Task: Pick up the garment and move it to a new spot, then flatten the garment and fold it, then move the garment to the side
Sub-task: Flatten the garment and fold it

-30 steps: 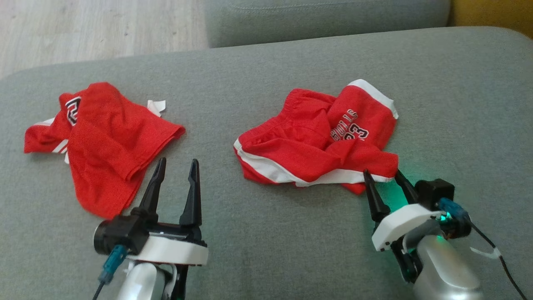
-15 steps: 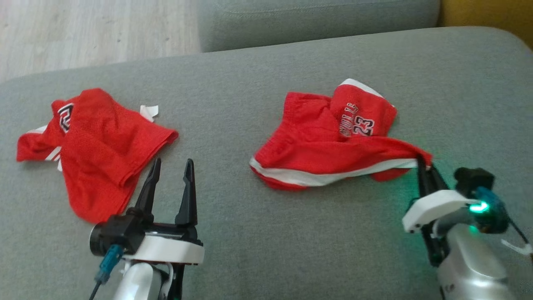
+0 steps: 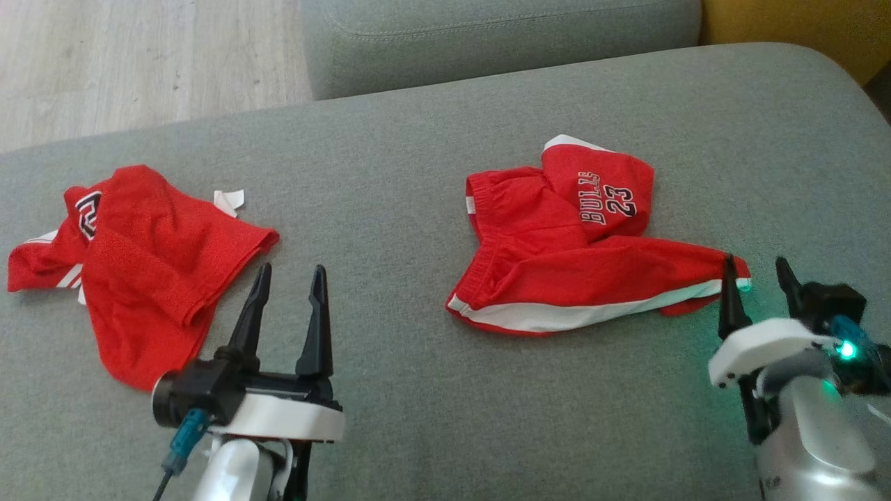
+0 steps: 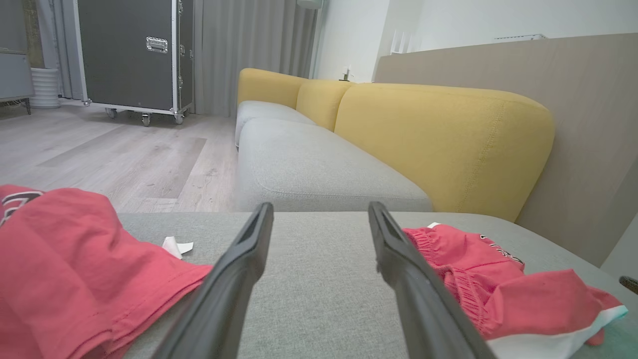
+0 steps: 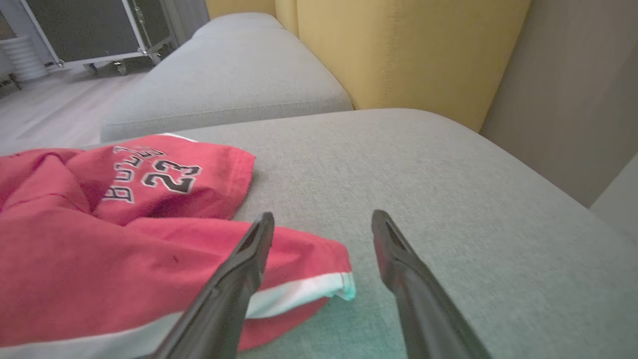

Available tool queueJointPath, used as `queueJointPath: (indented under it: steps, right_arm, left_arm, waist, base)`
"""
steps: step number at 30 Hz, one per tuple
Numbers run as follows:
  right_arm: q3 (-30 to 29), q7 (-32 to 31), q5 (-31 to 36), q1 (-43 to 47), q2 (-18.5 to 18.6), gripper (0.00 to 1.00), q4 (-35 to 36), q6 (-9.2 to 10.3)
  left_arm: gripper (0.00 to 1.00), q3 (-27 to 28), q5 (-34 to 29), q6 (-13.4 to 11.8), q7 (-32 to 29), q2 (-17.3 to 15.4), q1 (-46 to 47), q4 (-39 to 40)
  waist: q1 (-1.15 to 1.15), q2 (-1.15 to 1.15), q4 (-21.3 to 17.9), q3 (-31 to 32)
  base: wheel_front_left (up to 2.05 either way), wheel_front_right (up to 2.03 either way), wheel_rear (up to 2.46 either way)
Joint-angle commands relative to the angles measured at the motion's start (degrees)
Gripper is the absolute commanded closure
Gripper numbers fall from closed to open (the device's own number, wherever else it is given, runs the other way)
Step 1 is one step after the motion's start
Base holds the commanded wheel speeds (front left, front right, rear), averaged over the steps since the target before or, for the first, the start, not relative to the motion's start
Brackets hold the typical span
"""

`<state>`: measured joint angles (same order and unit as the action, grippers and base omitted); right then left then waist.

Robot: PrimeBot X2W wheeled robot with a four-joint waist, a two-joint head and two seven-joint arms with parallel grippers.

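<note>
- Shorts [image 3: 557,275] lie rumpled: light, limp cloth, likely to drape.
- Right gripper [image 3: 755,263] gapes empty beside the white hem [image 3: 592,314], the likeliest hold; left gripper [image 3: 292,270] wide.

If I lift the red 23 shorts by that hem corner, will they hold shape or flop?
Probably flop: the shorts lie creased and folded over themselves on the cushion, so the rest should hang. Likely light, as the cloth looks thin. A pinch by the right claw at the white-trimmed corner may slip.
</note>
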<state>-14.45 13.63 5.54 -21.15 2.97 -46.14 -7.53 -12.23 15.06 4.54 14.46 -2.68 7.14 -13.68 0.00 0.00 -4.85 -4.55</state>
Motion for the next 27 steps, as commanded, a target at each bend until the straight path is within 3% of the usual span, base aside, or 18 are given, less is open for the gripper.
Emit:
queueJointPath:
  steps: [1, 9, 19, 23, 27]
  right_arm:
    - [2.8, 1.0, -1.1, -1.2, -0.1, 0.0, 3.0, 0.04]
    - [15.4, 1.3, -9.4, 4.7, -0.1, 0.0, 18.5, 0.04]
    - [16.1, 1.4, -11.6, 9.0, -0.1, 0.0, 23.6, 0.04]
    - [15.4, 1.4, -11.4, 8.8, -0.1, 0.0, 24.3, 0.04]
    - [14.9, 1.4, -11.4, 8.5, -0.1, 0.0, 24.5, 0.04]
  left_arm:
    - [0.0, 1.4, 0.2, -0.1, 0.5, -0.2, 1.8, 2.0]
    - [0.0, 0.4, 0.1, 0.2, 0.5, -0.2, 2.5, 2.8]
    - [0.0, -2.0, -0.2, 1.9, 0.5, -0.2, 3.3, 1.5]
    - [0.0, -7.8, -1.4, 2.8, 0.5, -0.7, 6.0, -2.2]
    - [0.0, -18.0, 1.0, 2.9, -1.1, -2.6, 11.2, -7.4]
  waist:
    - [0.0, 0.0, -0.1, 0.1]
    - [0.0, 0.0, -0.5, 0.1]
    - [0.0, 0.0, -0.9, -0.8]
    - [0.0, 0.0, -1.2, -1.7]
    - [0.0, 0.0, -1.7, -2.9]
  base:
    - [0.0, 0.0, 0.0]
    - [0.0, 0.0, 0.0]
    - [0.0, 0.0, 0.0]
    - [0.0, 0.0, 0.0]
    - [0.0, 0.0, 0.0]
